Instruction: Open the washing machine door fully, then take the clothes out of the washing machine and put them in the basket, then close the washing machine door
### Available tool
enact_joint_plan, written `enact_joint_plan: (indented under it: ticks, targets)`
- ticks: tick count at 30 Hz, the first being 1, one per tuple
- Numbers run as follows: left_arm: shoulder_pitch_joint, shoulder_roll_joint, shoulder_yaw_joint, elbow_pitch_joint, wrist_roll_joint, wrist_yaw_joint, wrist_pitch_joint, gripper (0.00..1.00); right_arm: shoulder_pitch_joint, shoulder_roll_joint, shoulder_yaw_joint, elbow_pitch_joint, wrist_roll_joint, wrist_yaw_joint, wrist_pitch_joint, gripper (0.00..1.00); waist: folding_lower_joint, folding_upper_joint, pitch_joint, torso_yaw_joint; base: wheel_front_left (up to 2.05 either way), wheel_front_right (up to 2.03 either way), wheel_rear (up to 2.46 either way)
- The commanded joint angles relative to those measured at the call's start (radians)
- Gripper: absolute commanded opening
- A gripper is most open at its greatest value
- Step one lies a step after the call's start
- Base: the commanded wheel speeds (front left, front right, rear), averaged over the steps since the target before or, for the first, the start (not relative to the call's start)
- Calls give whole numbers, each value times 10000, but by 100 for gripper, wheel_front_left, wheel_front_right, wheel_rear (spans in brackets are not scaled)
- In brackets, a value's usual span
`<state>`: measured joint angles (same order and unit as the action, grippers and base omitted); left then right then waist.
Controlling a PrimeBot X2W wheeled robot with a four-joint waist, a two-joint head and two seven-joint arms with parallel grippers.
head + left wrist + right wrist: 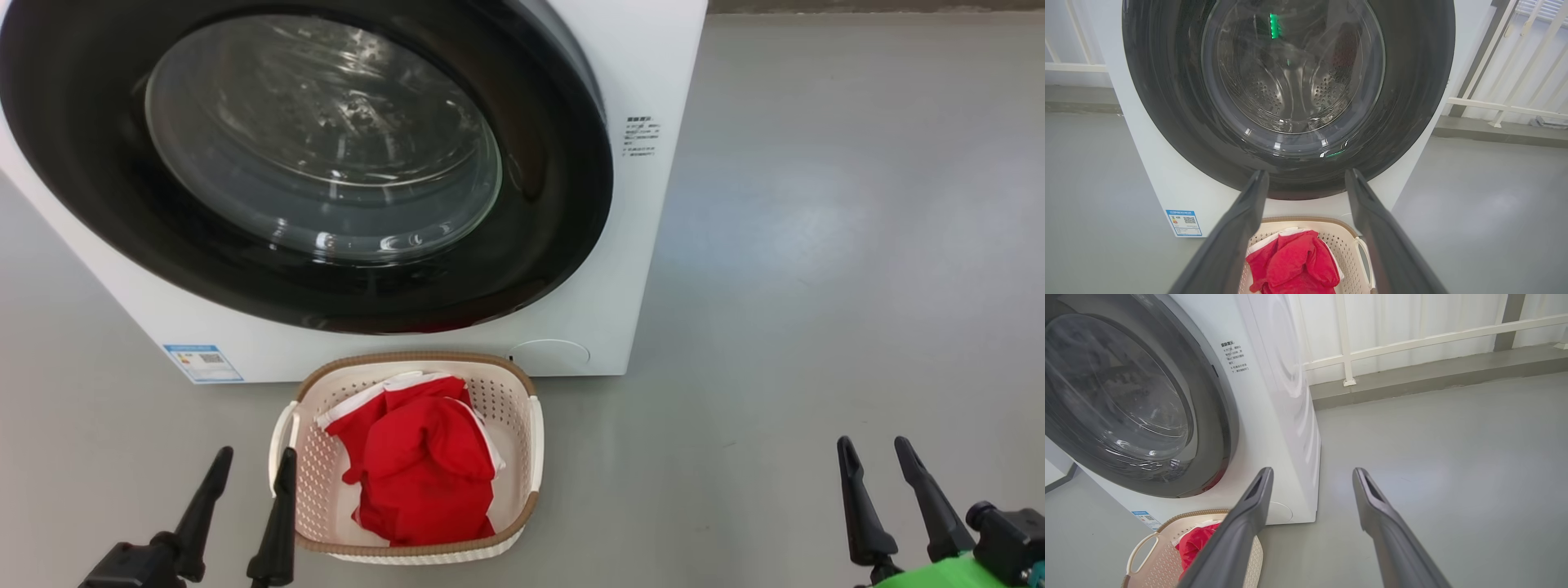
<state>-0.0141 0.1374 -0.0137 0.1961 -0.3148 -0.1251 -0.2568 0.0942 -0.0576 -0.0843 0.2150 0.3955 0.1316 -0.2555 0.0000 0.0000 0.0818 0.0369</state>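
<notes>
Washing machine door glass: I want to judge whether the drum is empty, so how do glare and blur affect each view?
Head view: white highlights streak the washing machine door glass, what lies behind is hazy. Left wrist view: clearest, perforated drum readable, a green reflection near the top, own fingers soft. Right wrist view: oblique, glass grey and smeary with reflections.

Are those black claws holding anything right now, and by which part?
Nothing is held. The left gripper and right gripper are open and empty; the clothes lie in the basket.

Dark tapered fingers [859, 510], green wrist housing [947, 573]
</notes>
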Motion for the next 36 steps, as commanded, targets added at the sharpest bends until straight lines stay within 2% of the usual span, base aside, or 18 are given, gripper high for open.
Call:
enact_joint_plan:
  ticks: [1, 33, 34, 36]
  targets:
    - [-33, 195, 413, -262, 109, -56, -49, 100, -27, -105, 207, -270, -113, -9, -63, 100, 0, 0, -33, -43, 0, 0, 0]
    - [358, -53, 794, -746, 114, -56, -49, 100, 344, 23, 46, -335, -143, -9, -63, 100, 0, 0, -195, -24, 0, 0, 0]
    - [388, -222, 428, -463, 139, 0, 1, 0, 321, 132, -90, -66, -3, 0, 1, 0, 0, 0, -196, -25, 0, 0, 0]
    - [404, -306, 389, -228, 123, 13, 23, 0, 313, 195, -30, 166, 19, 0, 8, 0, 0, 0, -199, -25, 0, 0, 0]
